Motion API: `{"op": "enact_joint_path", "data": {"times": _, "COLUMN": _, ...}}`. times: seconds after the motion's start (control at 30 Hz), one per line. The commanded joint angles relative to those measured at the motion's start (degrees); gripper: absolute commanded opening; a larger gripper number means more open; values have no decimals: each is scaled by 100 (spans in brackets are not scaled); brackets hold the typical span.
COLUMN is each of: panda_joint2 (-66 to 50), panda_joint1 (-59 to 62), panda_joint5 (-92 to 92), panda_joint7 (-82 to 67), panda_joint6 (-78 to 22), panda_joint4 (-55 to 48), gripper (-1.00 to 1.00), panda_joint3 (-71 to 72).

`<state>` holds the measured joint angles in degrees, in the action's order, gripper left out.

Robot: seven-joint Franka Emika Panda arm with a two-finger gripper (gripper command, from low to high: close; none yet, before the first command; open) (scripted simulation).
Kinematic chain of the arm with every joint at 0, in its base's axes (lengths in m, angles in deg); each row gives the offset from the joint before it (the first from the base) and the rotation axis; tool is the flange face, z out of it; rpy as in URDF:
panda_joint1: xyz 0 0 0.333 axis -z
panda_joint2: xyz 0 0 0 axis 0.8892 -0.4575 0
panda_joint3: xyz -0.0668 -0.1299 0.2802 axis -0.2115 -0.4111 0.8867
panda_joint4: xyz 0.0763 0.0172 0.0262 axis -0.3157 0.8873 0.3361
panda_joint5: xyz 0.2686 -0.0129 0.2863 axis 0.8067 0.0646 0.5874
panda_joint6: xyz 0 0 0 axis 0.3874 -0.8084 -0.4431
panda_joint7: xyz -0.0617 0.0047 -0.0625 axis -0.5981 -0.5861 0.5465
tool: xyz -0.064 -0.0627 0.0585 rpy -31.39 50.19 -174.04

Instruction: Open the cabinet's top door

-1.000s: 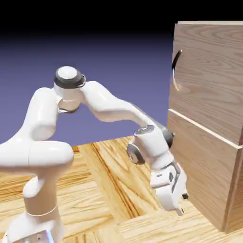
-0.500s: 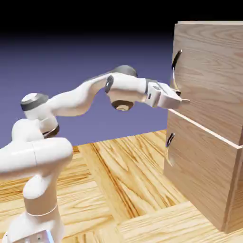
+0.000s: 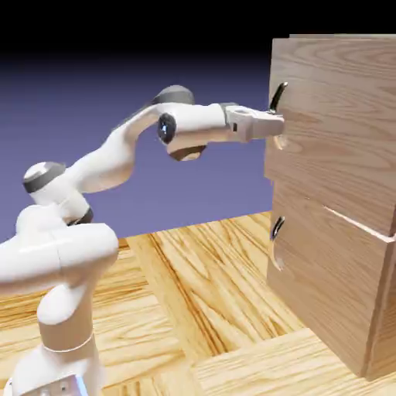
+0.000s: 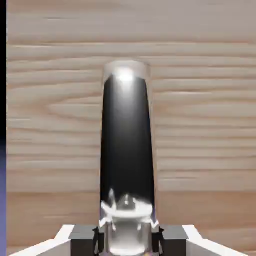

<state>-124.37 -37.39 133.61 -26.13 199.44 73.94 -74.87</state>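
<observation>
One upright handle (image 3: 279,96), claw (image 3: 280,126) crosswise

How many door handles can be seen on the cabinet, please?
2. One handle is on the top door, with the gripper closed on it. The other handle is on the lower door. Any on the cabinet's unseen sides would be hidden.

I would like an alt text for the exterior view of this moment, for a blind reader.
A white robot arm's gripper grips the curved handle of a wooden cabinet's top door, which stands slightly open; the lower door is shut.
</observation>
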Motion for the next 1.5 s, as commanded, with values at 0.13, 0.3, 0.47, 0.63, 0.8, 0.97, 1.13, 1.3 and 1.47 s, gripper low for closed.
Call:
{"op": "enact_joint_path", "data": {"times": 0.13, "panda_joint2": 204, "panda_joint1": -317, "panda_joint5": -128, "panda_joint7": -628, "panda_joint6": -1241, "panda_joint4": 851, "gripper": -100, "panda_joint3": -539}}
{"op": "enact_joint_path", "data": {"times": 0.3, "panda_joint2": 516, "panda_joint1": -351, "panda_joint5": -513, "panda_joint7": -1170, "panda_joint6": -2487, "panda_joint4": 1442, "gripper": -100, "panda_joint3": -1199}}
{"op": "enact_joint_path", "data": {"times": 0.47, "panda_joint2": 968, "panda_joint1": -124, "panda_joint5": -1090, "panda_joint7": -1689, "panda_joint6": -3733, "panda_joint4": 1773, "gripper": -100, "panda_joint3": -1904}}
{"op": "enact_joint_path", "data": {"times": 0.63, "panda_joint2": 1614, "panda_joint1": 307, "panda_joint5": -1819, "panda_joint7": -2255, "panda_joint6": -4979, "panda_joint4": 1850, "gripper": -100, "panda_joint3": -2561}}
{"op": "enact_joint_path", "data": {"times": 0.8, "panda_joint2": 2518, "panda_joint1": 888, "panda_joint5": -2719, "panda_joint7": -2957, "panda_joint6": -6224, "panda_joint4": 1651, "gripper": -100, "panda_joint3": -3076}}
{"op": "enact_joint_path", "data": {"times": 0.97, "panda_joint2": 3556, "panda_joint1": 1471, "panda_joint5": -3689, "panda_joint7": -3754, "panda_joint6": -7247, "panda_joint4": 1192, "gripper": -100, "panda_joint3": -3325}}
{"op": "enact_joint_path", "data": {"times": 1.13, "panda_joint2": 4595, "panda_joint1": 1937, "panda_joint5": -4645, "panda_joint7": -4550, "panda_joint6": -7936, "panda_joint4": 567, "gripper": -100, "panda_joint3": -3349}}
{"op": "enact_joint_path", "data": {"times": 1.3, "panda_joint2": 5633, "panda_joint1": 2258, "panda_joint5": -5570, "panda_joint7": -5271, "panda_joint6": -8342, "panda_joint4": -176, "gripper": -100, "panda_joint3": -3248}}
{"op": "enact_joint_path", "data": {"times": 1.47, "panda_joint2": 6671, "panda_joint1": 2435, "panda_joint5": -6417, "panda_joint7": -5827, "panda_joint6": -8545, "panda_joint4": -999, "gripper": -100, "panda_joint3": -3093}}
